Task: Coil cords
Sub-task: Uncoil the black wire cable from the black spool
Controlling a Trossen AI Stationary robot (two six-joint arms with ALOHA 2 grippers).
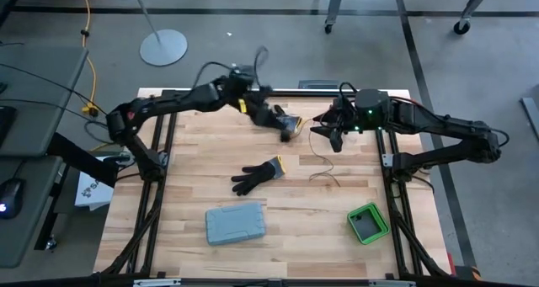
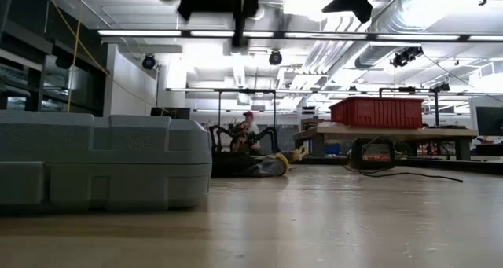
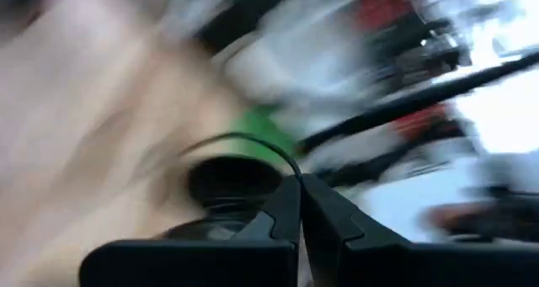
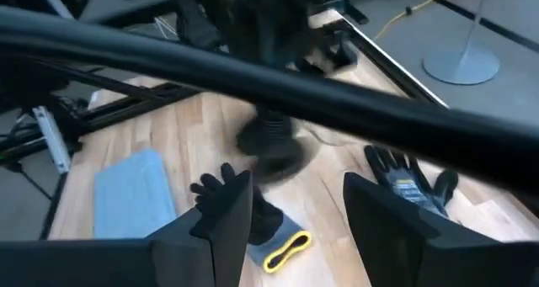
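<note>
High view, cord: we see the thin dark cord lying loose on the worktop, below the right tool.
Left tool: fingers pressed together on a thin dark strand.
Right tool: fingers spread, grasping nothing.
Risk: we judge the cord could snag the 2 black gloves nearby.

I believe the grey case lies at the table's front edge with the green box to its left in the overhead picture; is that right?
Not quite. In the high view the grey case does lie near the table's front edge, but the green box sits to its right, not its left, on the right arm's side.
</note>
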